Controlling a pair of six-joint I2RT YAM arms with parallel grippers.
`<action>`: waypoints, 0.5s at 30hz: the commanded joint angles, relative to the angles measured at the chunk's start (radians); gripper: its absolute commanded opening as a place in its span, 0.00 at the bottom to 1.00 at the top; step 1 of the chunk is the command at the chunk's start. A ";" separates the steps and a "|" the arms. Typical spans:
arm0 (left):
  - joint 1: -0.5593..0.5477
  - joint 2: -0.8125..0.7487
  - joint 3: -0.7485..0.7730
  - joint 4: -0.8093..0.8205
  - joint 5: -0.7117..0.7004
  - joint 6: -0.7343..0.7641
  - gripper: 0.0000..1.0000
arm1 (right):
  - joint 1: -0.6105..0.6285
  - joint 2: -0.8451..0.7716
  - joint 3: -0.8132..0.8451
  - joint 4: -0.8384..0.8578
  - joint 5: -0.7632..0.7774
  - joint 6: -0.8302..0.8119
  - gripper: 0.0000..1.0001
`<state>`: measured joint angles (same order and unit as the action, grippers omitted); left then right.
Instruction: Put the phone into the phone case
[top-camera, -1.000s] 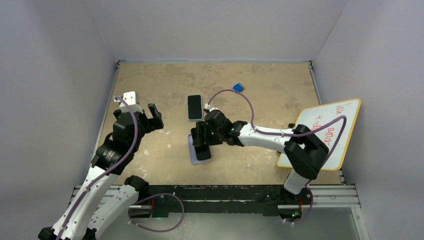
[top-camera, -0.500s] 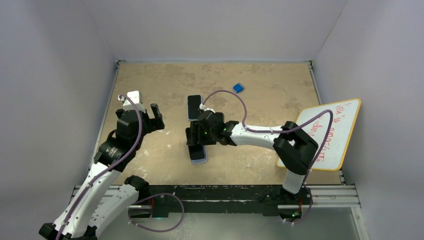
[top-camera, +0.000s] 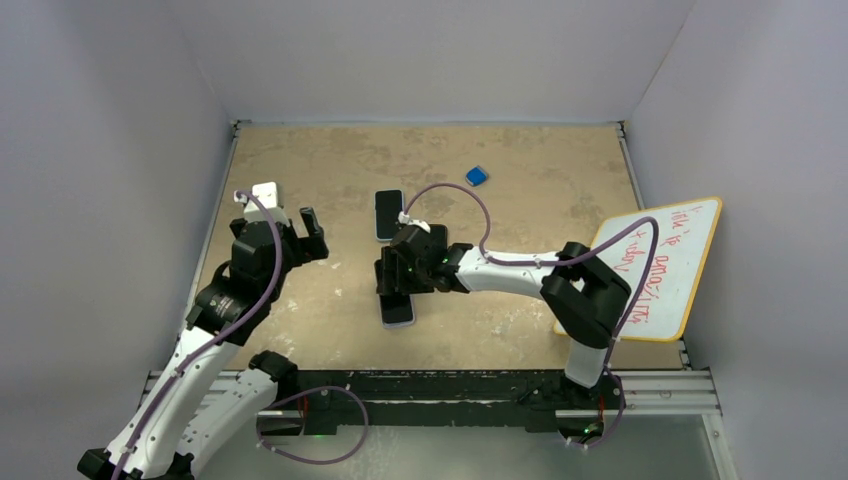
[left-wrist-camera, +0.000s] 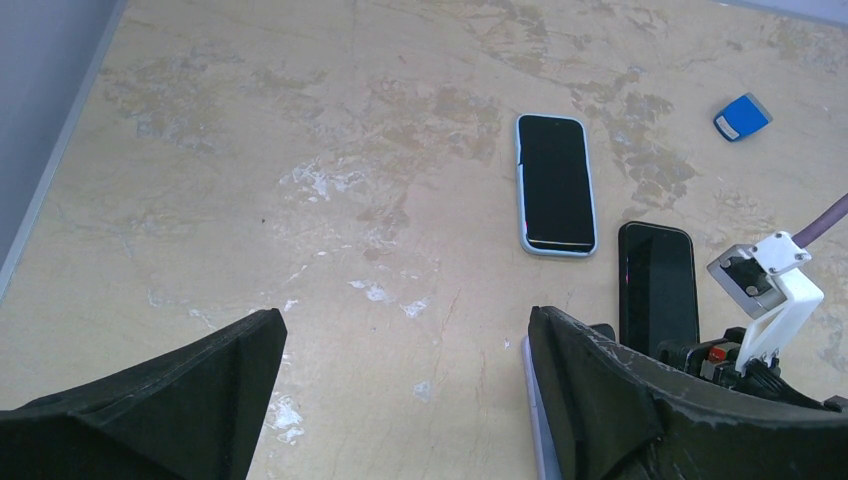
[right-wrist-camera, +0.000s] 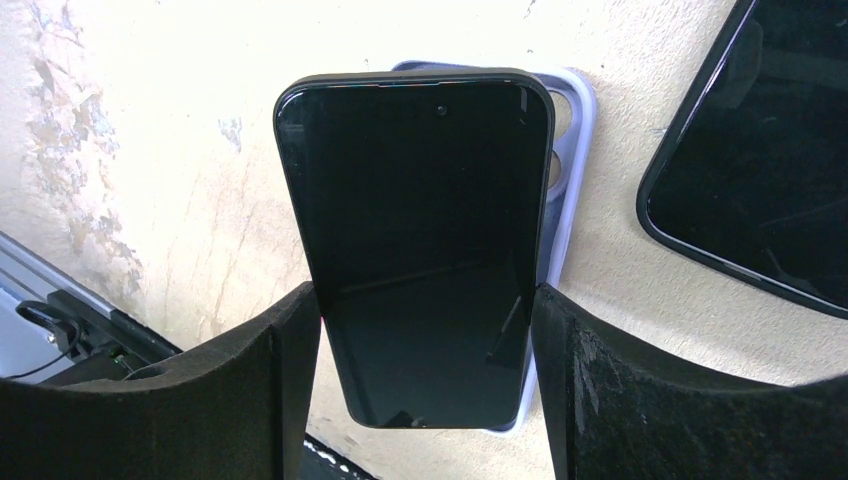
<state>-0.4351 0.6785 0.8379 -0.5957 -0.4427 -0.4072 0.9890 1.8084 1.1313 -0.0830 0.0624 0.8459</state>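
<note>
Phone (right-wrist-camera: 415, 200) is over the case (right-wrist-camera: 573, 190), screen up, pinched across its width by the right gripper (right-wrist-camera: 422, 310), which clamps the two long edges low on the body. That grip makes sense: it leaves the top end and the back free to go down into the case. The long axis runs straight out from the palm, with the front-camera dot at the far tip. That's the same end as the case's lens cutout, so it's the right way round. It's nearly parallel to the case too, but sits off to one side, and the lavender rim shows along one long edge only. Not seated; touching or hovering, I can't tell. From above, both run roughly near-to-far on the table (top-camera: 520, 170). A second phone (top-camera: 388, 214) lies just beyond. Left gripper (top-camera: 308, 232) hangs wide and empty, well off to the left.
</note>
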 joint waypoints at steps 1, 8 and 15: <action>-0.002 -0.008 0.001 0.010 -0.011 0.007 0.97 | 0.015 -0.009 0.051 -0.022 0.031 0.010 0.62; -0.002 0.006 -0.001 0.010 -0.012 -0.006 1.00 | 0.027 -0.004 0.060 -0.051 0.041 0.003 0.70; -0.002 0.059 -0.014 0.019 0.088 -0.052 1.00 | 0.031 -0.020 0.066 -0.058 0.021 0.008 0.83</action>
<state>-0.4351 0.7055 0.8337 -0.5922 -0.4255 -0.4179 1.0145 1.8111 1.1481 -0.1329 0.0837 0.8459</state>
